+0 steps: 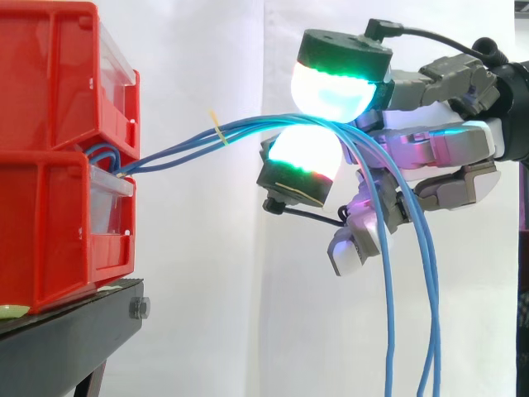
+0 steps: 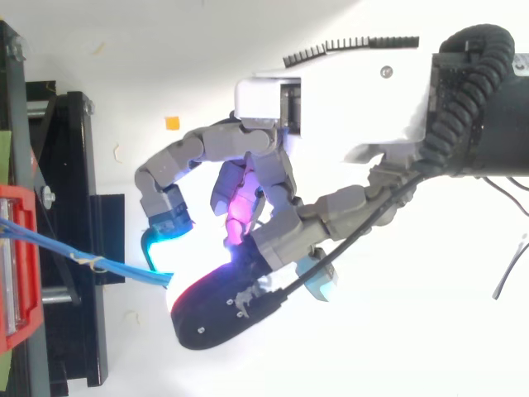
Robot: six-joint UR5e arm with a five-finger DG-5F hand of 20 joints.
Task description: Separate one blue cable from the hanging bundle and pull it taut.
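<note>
White curtain behind; glowing fingers pinch blue cables running from red bins.

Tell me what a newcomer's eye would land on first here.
First, the hand at the right of the side view, with two big pads glowing white and green, pinching a bundle of blue cables between them. The cables run left into stacked red bins and hang down below the hand.
</note>
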